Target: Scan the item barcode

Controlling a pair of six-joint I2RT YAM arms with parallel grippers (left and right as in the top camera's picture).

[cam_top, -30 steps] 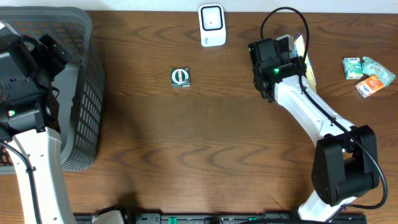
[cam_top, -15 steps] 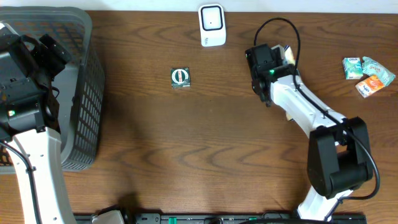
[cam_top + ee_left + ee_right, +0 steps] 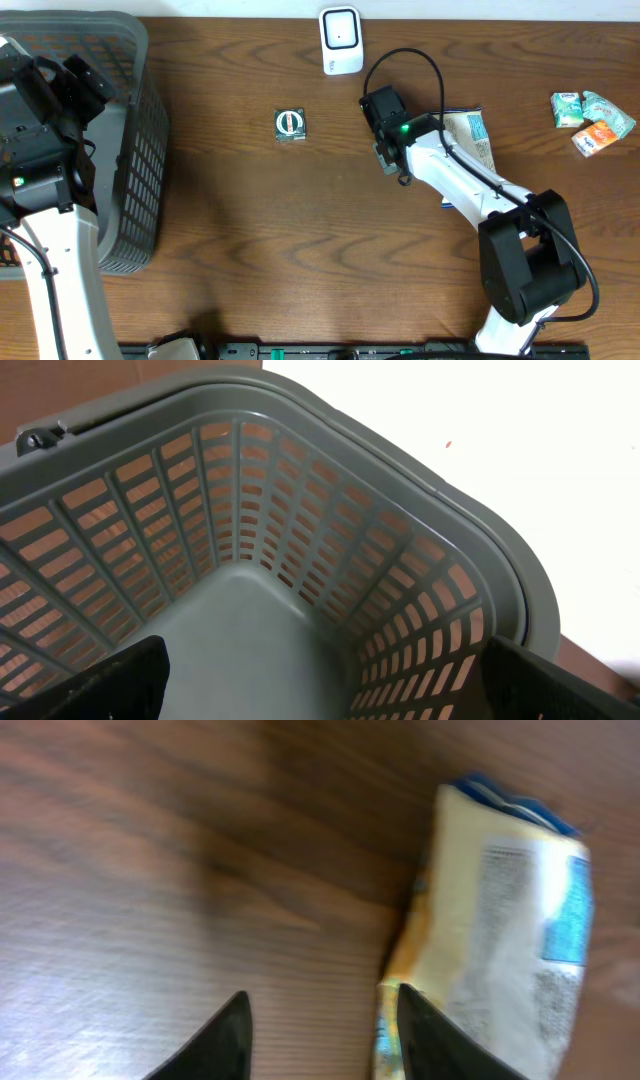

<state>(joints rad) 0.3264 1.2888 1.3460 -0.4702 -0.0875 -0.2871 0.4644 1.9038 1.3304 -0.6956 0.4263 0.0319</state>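
Observation:
A yellow and white snack bag with blue trim [image 3: 472, 138] lies flat on the wooden table, right of my right gripper [image 3: 385, 122]. In the right wrist view the bag [image 3: 510, 920] lies beyond the right finger [image 3: 432, 1038]. My right gripper [image 3: 320, 1045] is open, with only bare table between its fingers. I cannot make out a barcode. The white scanner [image 3: 340, 40] stands at the back edge. My left gripper [image 3: 330, 695] hangs open above the grey basket [image 3: 400, 490], holding nothing.
A small green packet [image 3: 290, 124] lies left of centre. Several small candy packets [image 3: 590, 118] sit at the far right. The grey basket [image 3: 140, 140] fills the left side, with my left arm [image 3: 40, 110] above it.
My right gripper swung left toward the middle, then began to open. The bag now lies flat on the table. The left arm stayed still.

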